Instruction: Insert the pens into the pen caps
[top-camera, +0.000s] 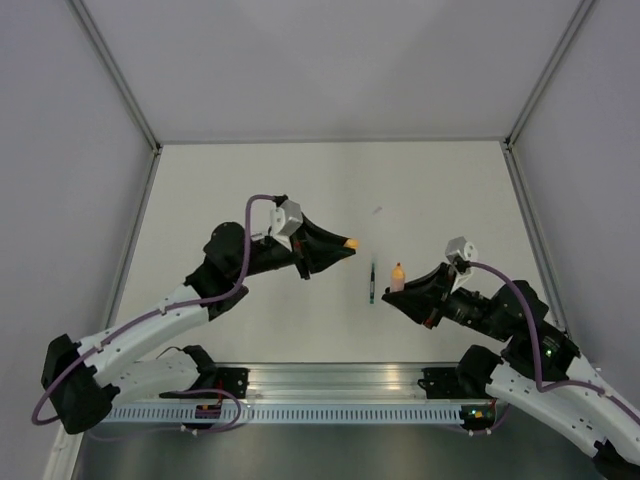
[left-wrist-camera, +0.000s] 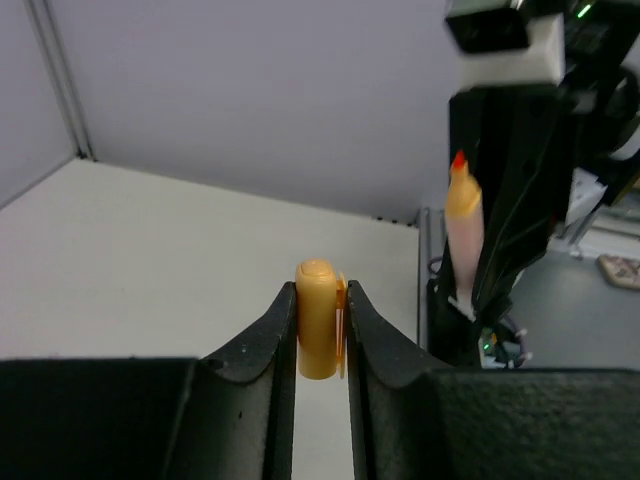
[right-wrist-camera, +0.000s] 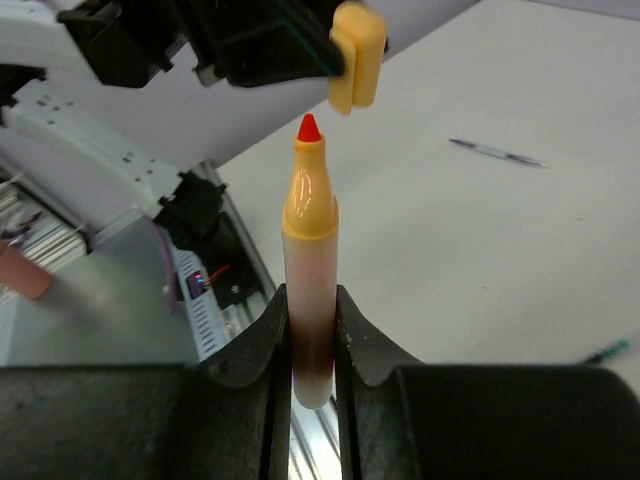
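My left gripper (top-camera: 344, 246) (left-wrist-camera: 322, 302) is shut on a yellow-orange pen cap (top-camera: 351, 243) (left-wrist-camera: 318, 320) and holds it in the air above the table. The right gripper (top-camera: 404, 291) (right-wrist-camera: 312, 305) is shut on the pink-orange marker (top-camera: 398, 276) (right-wrist-camera: 310, 250), whose red tip points up at the cap (right-wrist-camera: 357, 60) with a small gap between them. The left wrist view shows the marker (left-wrist-camera: 463, 230) to the right of the cap. A dark pen with green (top-camera: 372, 284) (right-wrist-camera: 607, 351) lies on the table between the grippers. A thin silver-grey pen (top-camera: 377, 211) (right-wrist-camera: 497, 152) lies farther back.
The white table (top-camera: 250, 190) is enclosed by grey walls on the left, back and right. An aluminium rail (top-camera: 330, 380) with both arm bases runs along the near edge.
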